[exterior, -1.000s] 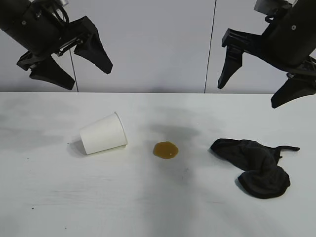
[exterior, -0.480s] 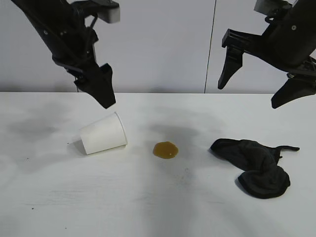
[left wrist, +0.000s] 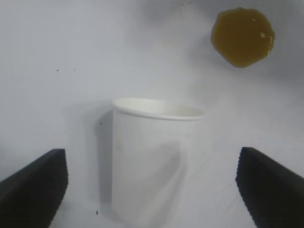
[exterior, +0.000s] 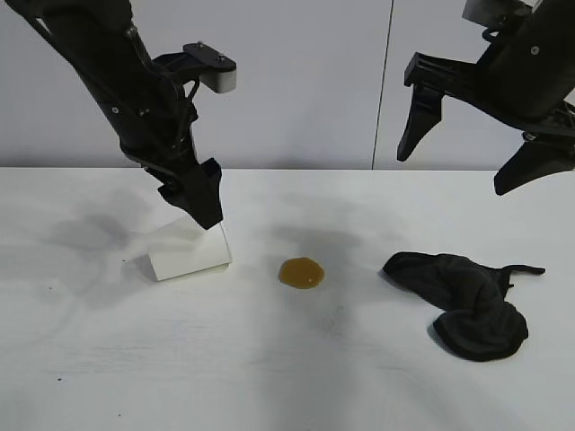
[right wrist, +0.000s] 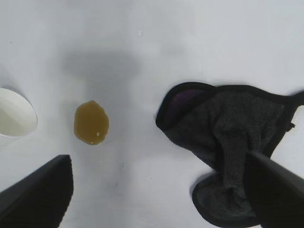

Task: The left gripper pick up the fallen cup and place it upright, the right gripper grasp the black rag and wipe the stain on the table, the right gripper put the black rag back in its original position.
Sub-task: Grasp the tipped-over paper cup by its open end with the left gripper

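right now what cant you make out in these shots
- Exterior view: the left gripper covers the top of the cup.
- Left wrist view: the cup's base is cut off by the picture's edge.
- Right wrist view: one finger hides part of the black rag.

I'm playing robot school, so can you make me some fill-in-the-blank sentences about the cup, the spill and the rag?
1. The white cup lies on its ____ on the table.
2. The brown stain sits between the cup and the ____ rag.
3. The left end effector, fingers open, is right above the ____.
4. The right end effector hangs open above the rag and holds ____.

Missing words: side; black; cup; nothing
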You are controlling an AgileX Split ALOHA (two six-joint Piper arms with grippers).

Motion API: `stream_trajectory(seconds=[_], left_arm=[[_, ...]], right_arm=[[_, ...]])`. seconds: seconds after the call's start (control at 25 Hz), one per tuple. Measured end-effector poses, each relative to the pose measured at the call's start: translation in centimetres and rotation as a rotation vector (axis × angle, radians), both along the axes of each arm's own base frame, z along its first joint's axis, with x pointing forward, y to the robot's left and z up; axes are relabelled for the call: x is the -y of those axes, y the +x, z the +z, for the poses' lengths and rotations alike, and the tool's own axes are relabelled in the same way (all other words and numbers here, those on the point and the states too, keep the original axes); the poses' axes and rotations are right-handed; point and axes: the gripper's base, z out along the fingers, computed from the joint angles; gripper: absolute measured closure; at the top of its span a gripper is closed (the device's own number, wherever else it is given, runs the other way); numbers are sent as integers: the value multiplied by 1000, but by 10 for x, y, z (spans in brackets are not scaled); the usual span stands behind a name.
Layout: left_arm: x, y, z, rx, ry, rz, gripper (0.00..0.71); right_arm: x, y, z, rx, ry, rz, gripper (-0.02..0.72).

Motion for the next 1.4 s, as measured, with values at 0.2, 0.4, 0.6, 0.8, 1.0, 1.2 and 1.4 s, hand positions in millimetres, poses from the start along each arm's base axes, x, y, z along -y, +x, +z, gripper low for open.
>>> stream_trajectory(seconds=[0.2, 0.4, 0.6, 0.8, 1.0, 1.2, 1.4], left_arm=[[1, 3, -17, -19, 18, -16, 16], [5, 5, -29, -11, 20, -21, 16], [6, 6, -45, -37, 36, -24, 16], [7, 10, -49, -7, 30, -20, 16], [7, 10, -57, -19, 37, -19, 16], [7, 11, -61, -17, 42, -29, 126], [7, 11, -70, -22, 57, -56, 196]], right_arm=[[0, 0, 0, 0, 0, 1, 31], [0, 0, 0, 1, -2, 3, 31], [0, 0, 0, 1, -2, 3, 31], [0, 0, 0, 2, -5, 8, 31], [0, 0, 0, 5, -11, 19, 31], [0, 0, 0, 5, -11, 20, 31], [0, 0, 0, 5, -11, 20, 31]])
